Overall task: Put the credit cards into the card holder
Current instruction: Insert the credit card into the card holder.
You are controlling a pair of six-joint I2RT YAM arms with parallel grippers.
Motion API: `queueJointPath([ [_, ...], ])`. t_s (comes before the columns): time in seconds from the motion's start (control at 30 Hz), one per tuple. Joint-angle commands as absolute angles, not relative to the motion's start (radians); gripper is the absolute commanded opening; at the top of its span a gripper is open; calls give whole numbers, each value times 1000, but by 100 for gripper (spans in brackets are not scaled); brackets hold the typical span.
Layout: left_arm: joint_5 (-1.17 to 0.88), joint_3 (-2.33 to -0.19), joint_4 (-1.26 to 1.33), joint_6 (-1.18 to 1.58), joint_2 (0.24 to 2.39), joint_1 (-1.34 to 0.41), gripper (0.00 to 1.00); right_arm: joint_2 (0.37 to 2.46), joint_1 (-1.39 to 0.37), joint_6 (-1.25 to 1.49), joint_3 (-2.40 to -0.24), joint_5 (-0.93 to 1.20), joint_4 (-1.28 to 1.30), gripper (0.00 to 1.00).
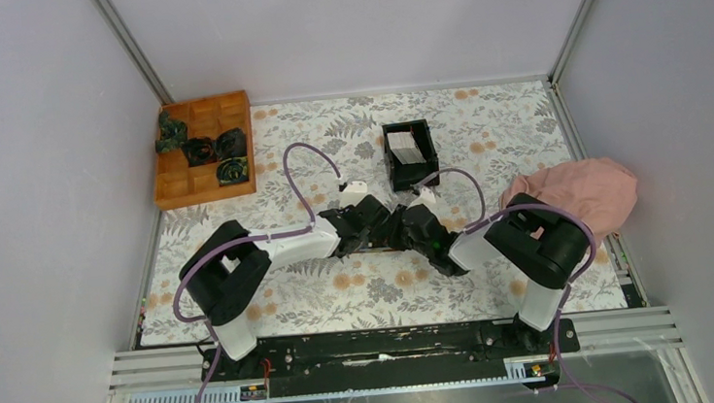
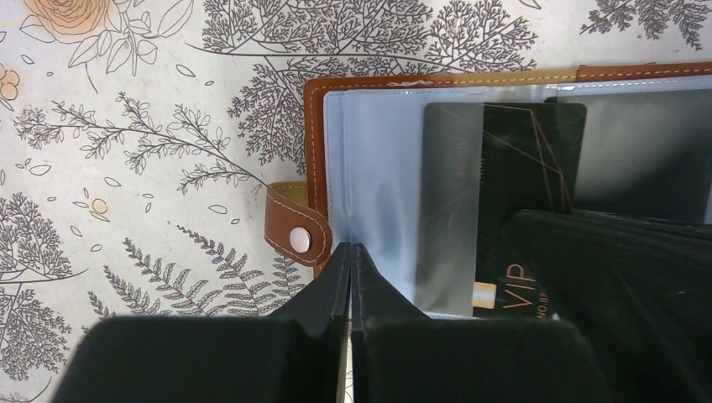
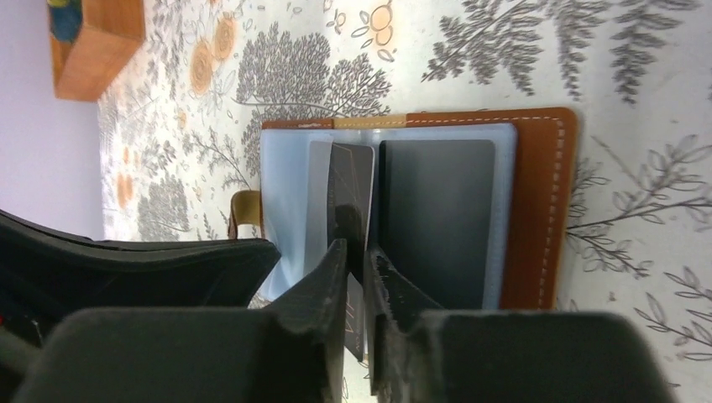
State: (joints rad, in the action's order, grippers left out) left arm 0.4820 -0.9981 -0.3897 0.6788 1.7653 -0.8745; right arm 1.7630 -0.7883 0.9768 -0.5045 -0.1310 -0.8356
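Though half-sleeved, card [image 3: 353, 178] within right claw [image 3: 357, 248]

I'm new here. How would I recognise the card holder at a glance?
Find the floral mat and look at its middle. The card holder lies open there: brown leather with pale stitching, clear sleeves and a snap tab, unlike the black walled box and orange wooden tray farther back.

Tabletop [image 1: 381, 297] beneath left end effector [image 2: 348, 252] and right end effector [image 3: 357, 252]: white cloth, grey fern and orange flower print. Pale grey walls [image 1: 357, 26] beyond and either side. Aluminium posts [image 1: 130, 46] at far corners. Light even, diffuse.
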Motion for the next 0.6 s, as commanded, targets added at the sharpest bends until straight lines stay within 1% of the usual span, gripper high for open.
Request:
queueJointPath([
  [0.0,408,-945,-485,683,1855,-870,0,1805,-845,869,-536,-180,-488,23],
  [0.13,407,-944,-483,683,1855,-870,0,1798,-858,854,-565,-205,-440,36],
  [0.33,407,-945,-483,681,1848,-871,0,1795,-860,837,-600,-209,-394,52],
  [0.4,404,-946,-481,680,1844,-871,0,1792,-860,829,-610,-205,-384,54],
  [0.57,390,-939,-467,680,1826,-870,0,1798,-864,809,-659,-205,-330,54],
])
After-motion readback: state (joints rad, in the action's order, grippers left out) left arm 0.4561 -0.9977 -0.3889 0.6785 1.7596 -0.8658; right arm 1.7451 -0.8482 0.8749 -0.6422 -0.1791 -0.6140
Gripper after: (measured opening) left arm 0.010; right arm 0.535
